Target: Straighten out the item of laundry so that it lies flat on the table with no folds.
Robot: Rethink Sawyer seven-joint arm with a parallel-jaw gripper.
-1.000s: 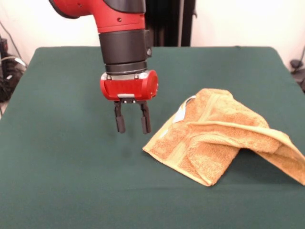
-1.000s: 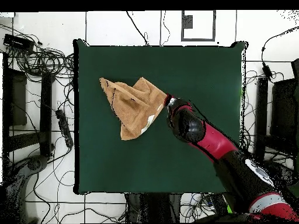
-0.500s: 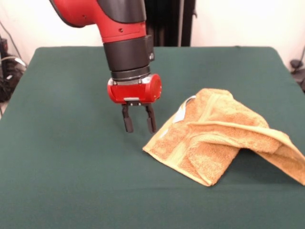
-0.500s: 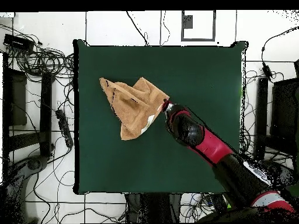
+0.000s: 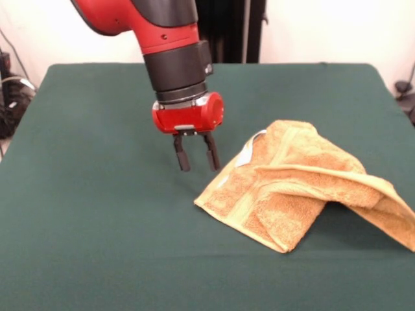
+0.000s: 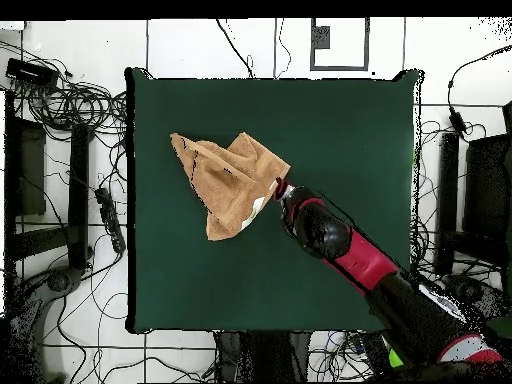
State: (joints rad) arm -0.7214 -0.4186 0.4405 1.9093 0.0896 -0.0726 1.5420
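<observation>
Towel (image 5: 305, 184) lies folded over itself toward the table's (image 5: 97, 227) side edge; the gripper (image 5: 196, 154), spread and empty, hovers beside its tagged corner. Pinch only the top layer there.

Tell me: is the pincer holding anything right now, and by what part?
Nothing. The pincer is open and empty, beside the towel, not touching it.
</observation>
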